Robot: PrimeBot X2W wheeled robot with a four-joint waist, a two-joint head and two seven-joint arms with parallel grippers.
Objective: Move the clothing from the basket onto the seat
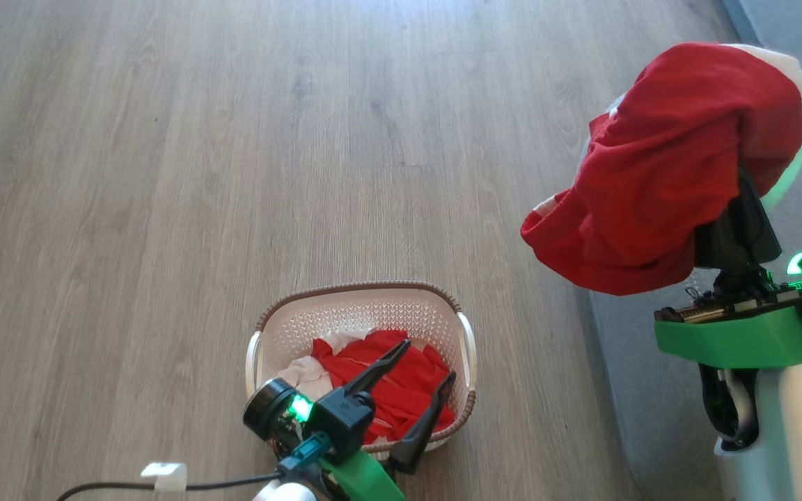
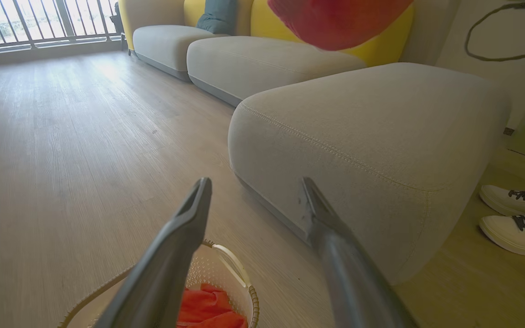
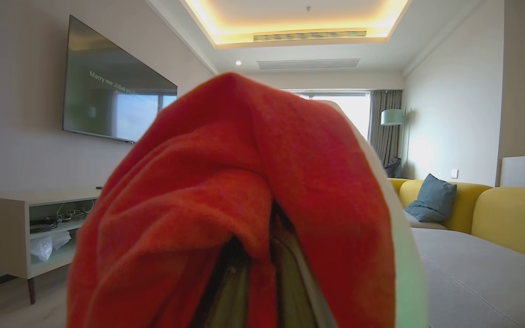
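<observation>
**A:** What can't you see of the right tool (image 1: 736, 205)?

**B:** You lose its fingertips. At the upper right of the head view the red garment (image 1: 672, 167) drapes over them. In its wrist view the cloth covers all but the finger bases at bottom centre.

**A:** And the basket (image 1: 366, 287)?

**B:** Its near rim sits behind the left tool (image 1: 427, 359) at bottom centre. The seat (image 1: 624, 390) runs off the right edge. In the left wrist view, a person's shoes (image 2: 513, 228) are cut off at the right edge.

We read pale words, "Marry me Juliet you", on the dark wall-mounted television (image 3: 116, 91) at the upper left of the right wrist view; its last letters blur.
</observation>
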